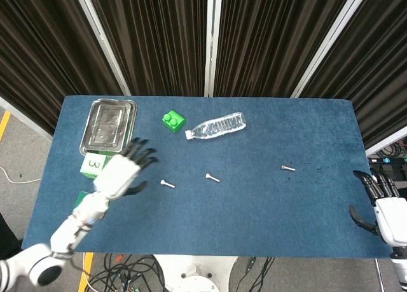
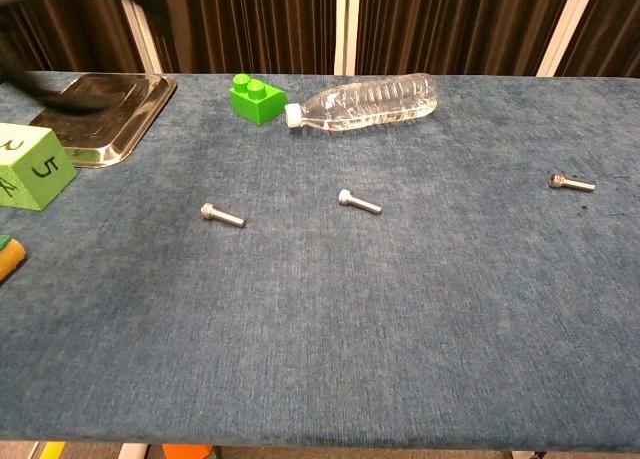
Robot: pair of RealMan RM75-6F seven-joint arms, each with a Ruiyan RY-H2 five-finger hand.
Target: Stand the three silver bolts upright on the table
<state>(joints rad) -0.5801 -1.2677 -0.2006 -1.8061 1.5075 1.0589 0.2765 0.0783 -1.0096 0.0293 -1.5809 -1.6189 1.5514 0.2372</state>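
Bolts (image 1: 167, 184) lie flat, nearest just right of empty, spread left hand (image 1: 121, 175).

The table (image 2: 420, 309) wore matt blue cloth; the tray (image 1: 112, 126) was glossy metal; the bottle (image 2: 365, 102) was clear ribbed plastic.

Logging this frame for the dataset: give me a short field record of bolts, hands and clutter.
bolts: left bolt, middle bolt, right bolt, all lying flat
left hand: over the table, fingers spread, holding nothing, close to the left bolt
right hand: off the table's right edge, fingers apart, holding nothing
clutter: steel tray, green brick, water bottle on its side, green cube
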